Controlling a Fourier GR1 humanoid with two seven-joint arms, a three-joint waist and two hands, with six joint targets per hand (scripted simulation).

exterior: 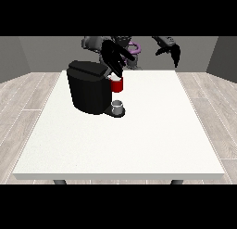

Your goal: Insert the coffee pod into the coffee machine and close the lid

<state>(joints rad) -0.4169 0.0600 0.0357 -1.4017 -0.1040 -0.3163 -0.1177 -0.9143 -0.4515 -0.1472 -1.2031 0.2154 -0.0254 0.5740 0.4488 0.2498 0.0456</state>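
Observation:
The black coffee machine (88,91) stands on the table's left half, its dark lid (89,69) lying slanted across the top. A red pod holder (117,85) juts from its right side. The hand at the view's left (114,58) hovers right above the lid's edge and the holder, fingers stretched downward towards them. I cannot make out the coffee pod itself; it may be hidden beneath that hand or inside the holder. The hand at the view's right (171,51) hangs raised beyond the table's far edge, fingers relaxed and holding nothing.
A small grey cup (118,105) stands on the machine's base plate under the red holder. The white table (139,140) stretches wide to the front and right of the machine.

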